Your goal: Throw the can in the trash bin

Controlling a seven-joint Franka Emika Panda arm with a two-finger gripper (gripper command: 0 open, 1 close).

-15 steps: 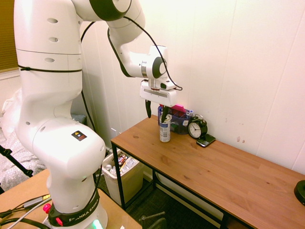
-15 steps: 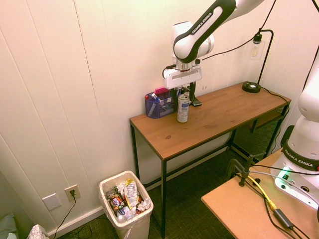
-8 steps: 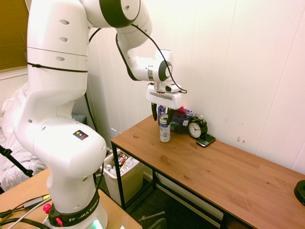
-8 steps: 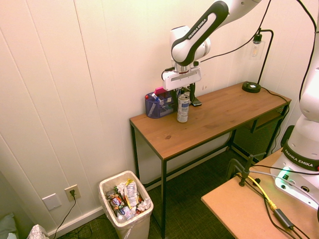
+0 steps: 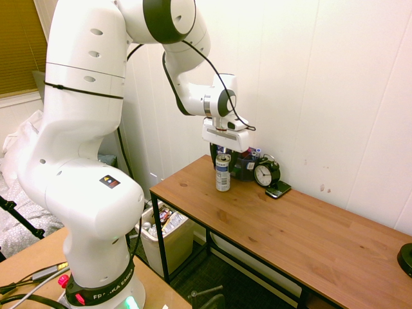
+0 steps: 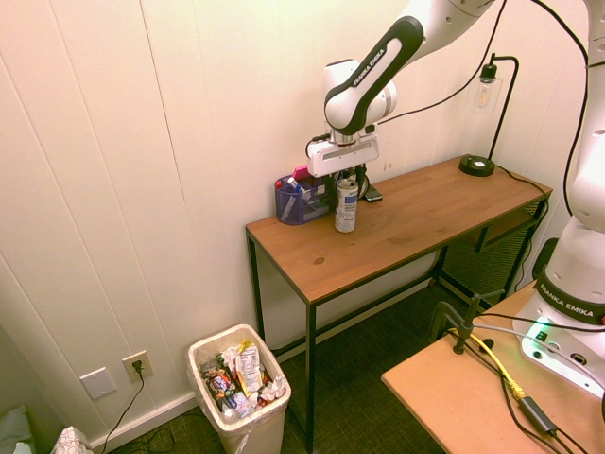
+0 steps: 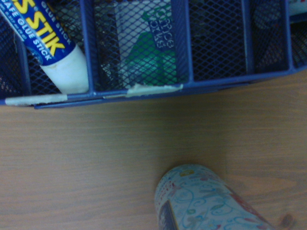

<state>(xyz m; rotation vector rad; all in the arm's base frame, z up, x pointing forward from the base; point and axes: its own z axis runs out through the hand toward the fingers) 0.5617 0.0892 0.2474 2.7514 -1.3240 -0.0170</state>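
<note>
The can (image 5: 223, 172) (image 6: 346, 205), slim and white-silver with blue print, stands upright on the wooden table (image 5: 290, 225) near its back left corner. My gripper (image 5: 222, 154) (image 6: 347, 182) hangs straight over it, lowered so its dark fingers flank the can's upper part, open, with the can still resting on the wood. The wrist view shows the can (image 7: 206, 201) rising from its lower edge. The off-white trash bin (image 6: 238, 397) (image 5: 166, 235) stands on the floor beside the table's end, holding wrappers and other rubbish.
Right behind the can is a blue mesh organizer (image 5: 244, 164) (image 7: 144, 91) holding a glue stick (image 7: 53, 52). A black alarm clock (image 5: 266, 173) and a phone (image 5: 278, 190) sit beside it by the wall. A lamp base (image 6: 477, 165) stands at the table's far end.
The gripper has come down and slightly toward the wall, from above the can to around its top. The fingers have stayed wide open. The can has not moved.
</note>
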